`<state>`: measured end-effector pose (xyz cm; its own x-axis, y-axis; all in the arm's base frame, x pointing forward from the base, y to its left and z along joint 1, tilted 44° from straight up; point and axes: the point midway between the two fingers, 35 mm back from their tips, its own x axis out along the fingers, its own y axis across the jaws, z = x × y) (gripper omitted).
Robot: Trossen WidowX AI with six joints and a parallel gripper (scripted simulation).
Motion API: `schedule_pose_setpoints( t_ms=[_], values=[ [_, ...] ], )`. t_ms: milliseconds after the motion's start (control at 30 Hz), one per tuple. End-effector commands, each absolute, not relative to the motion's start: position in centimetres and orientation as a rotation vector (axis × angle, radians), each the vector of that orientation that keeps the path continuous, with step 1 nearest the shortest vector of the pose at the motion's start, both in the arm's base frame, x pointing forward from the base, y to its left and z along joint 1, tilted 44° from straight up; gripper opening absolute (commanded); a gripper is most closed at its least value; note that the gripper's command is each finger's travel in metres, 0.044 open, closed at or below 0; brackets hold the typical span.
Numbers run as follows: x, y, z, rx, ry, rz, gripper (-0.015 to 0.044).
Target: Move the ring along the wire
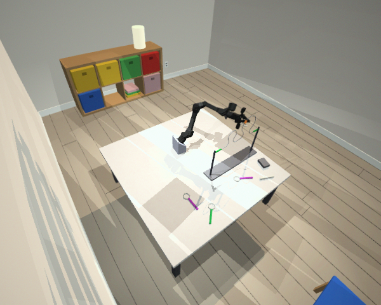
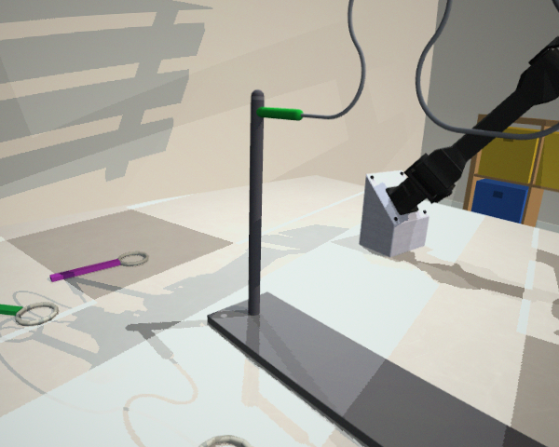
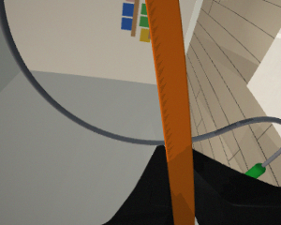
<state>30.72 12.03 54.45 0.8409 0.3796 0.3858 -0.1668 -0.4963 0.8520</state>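
Ring with orange handle (image 3: 169,88): item held aloft, handle clamped between the nearly closed fingers of the gripper (image 1: 242,122), high above the table (image 1: 145,170) near the far post (image 1: 254,139). Ring itself too small to make out in the top view; whether the wire passes through it cannot be told. Grey wire (image 3: 66,115): curves close behind the handle in the wrist view, contact not discernible. Progress, as judged: pickup done; travel along the wire to the green part (image 2: 279,113) by the near post (image 2: 255,202) largely remaining, then release and withdrawal. Also present: 3 spare ring tools, 1 dark block.
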Motion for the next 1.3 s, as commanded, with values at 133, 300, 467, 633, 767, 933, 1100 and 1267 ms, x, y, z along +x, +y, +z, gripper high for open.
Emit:
schedule_pose_setpoints(
  t_ms=[133,300,467,633,767,933,1100,1267],
  values=[
    [30.1,11.4,54.1,2.061,0.187,0.748,-0.0150],
    [30.0,11.2,54.3,2.131,0.179,0.775,-0.0150],
    [30.0,11.1,54.4,2.192,0.166,0.789,-0.0150],
    [30.0,11.0,54.6,2.252,0.153,0.803,-0.0150],
    [29.9,10.9,54.7,2.301,0.141,0.814,-0.0150],
    [29.9,10.7,54.8,2.362,0.127,0.827,-0.0150],
    [29.9,10.6,55.0,2.422,0.112,0.841,-0.0150],
    [29.9,10.4,55.1,2.483,0.096,0.854,-0.0150]
  ],
)
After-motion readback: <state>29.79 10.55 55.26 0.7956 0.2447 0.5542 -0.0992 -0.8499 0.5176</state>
